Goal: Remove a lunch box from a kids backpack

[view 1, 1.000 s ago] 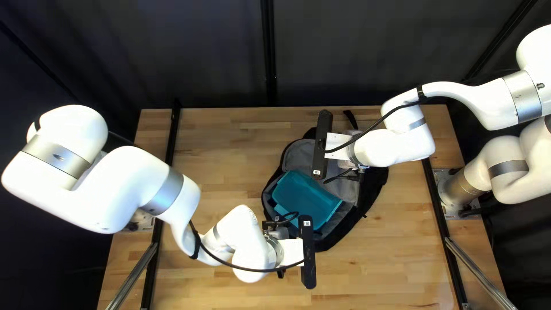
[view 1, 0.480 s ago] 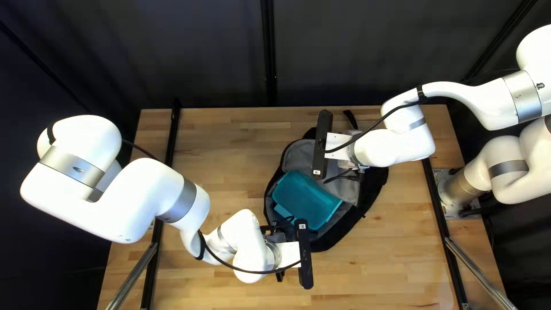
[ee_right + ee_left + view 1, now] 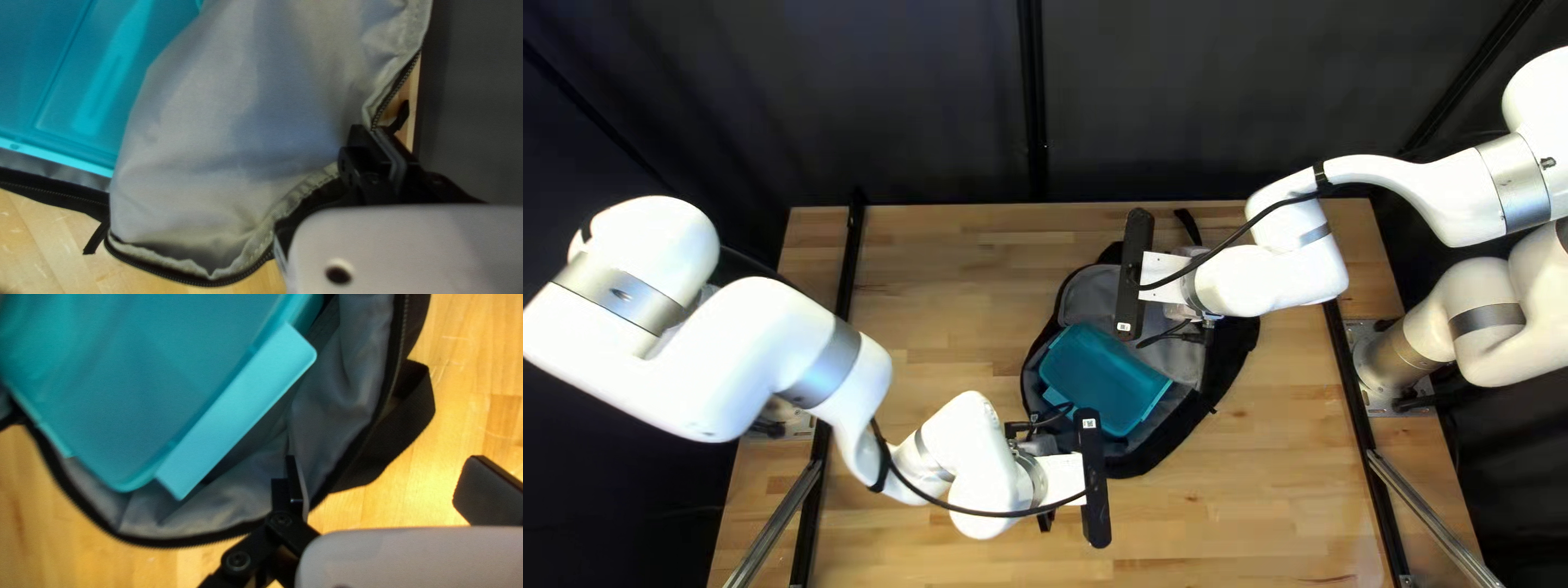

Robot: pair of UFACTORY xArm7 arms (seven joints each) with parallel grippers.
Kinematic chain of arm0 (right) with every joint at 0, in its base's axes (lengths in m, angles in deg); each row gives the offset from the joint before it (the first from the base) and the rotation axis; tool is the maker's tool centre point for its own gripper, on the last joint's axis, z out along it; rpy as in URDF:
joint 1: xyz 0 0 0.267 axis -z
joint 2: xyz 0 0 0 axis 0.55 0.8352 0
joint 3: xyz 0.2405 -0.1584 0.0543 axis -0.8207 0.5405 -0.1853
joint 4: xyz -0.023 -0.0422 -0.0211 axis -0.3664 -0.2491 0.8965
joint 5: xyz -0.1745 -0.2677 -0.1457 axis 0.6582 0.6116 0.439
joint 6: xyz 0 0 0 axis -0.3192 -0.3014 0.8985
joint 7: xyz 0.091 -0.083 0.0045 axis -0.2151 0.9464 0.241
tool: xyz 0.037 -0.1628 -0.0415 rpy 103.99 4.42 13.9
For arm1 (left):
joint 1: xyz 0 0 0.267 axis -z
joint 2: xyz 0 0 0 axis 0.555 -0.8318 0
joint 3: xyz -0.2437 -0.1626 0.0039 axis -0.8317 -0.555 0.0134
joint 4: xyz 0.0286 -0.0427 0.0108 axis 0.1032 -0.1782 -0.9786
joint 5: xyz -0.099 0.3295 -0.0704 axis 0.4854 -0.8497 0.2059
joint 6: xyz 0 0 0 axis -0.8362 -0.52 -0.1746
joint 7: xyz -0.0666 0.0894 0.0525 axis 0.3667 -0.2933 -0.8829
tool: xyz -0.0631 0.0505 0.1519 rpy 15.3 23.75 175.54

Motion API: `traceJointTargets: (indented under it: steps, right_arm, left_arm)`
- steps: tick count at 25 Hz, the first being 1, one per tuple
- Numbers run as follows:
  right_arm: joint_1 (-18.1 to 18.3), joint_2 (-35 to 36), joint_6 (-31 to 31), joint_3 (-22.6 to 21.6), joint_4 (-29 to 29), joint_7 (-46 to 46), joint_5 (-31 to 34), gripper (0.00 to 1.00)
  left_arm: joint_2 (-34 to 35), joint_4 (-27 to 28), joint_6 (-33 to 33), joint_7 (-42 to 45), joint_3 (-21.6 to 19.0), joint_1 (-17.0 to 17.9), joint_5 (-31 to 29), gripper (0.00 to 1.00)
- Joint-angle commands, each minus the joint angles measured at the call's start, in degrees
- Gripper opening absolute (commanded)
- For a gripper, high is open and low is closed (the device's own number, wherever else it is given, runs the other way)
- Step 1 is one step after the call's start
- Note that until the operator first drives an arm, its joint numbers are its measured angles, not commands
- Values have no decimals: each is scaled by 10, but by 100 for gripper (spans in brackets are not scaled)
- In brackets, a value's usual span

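Left gripper (image 3: 385,476) shifts slightly leftward, fingers spread, grasping nothing; right gripper (image 3: 376,142) unmoved, clenched on backpack flap (image 3: 245,109); teal lunch box (image 3: 1100,376) remains inside open backpack (image 3: 1228,354); removal likely awaits the left's fresh approach.

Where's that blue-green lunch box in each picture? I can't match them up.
Top left view: the lunch box lies a little right of and below the centre.
Left wrist view: it is ahead of the open left gripper.
Right wrist view: partly shown, beyond grey lining from the right gripper.
Shared landmark: the backpack's grey lining beside the box.
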Motion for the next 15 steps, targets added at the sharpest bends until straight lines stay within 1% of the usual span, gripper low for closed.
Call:
traceJointTargets:
  steps: [1, 2, 4, 5, 6, 8, 9, 15]
  right_arm:
    - [0, 0, 0, 0, 0, 0, 0, 0]
    - [0, 0, 0, 0, 0, 0, 0, 0]
    - [0, 0, 0, 0, 0, 0, 0, 0]
    - [0, 0, 0, 0, 0, 0, 0, 0]
    - [0, 0, 0, 0, 0, 0, 0, 0]
    - [0, 0, 0, 0, 0, 0, 0, 0]
    - [0, 0, 0, 0, 0, 0, 0, 0]
    - [0, 0, 0, 0, 0, 0, 0, 0]
  left_arm:
    - [-29, 10, -79, -2, -13, 21, -4, 100]
    - [-35, 17, -102, -3, -16, 27, -6, 100]
    - [-43, 49, -187, -3, -30, 45, -11, 100]
    - [-41, 64, -216, -5, -34, 51, -10, 100]
    - [-39, 70, -227, -6, -35, 53, -10, 100]
    - [-39, 70, -227, -6, -35, 53, -10, 100]
    - [3, 145, -338, -67, 203, 305, 50, 100]
    - [3, 145, -338, -67, 203, 305, 50, 100]
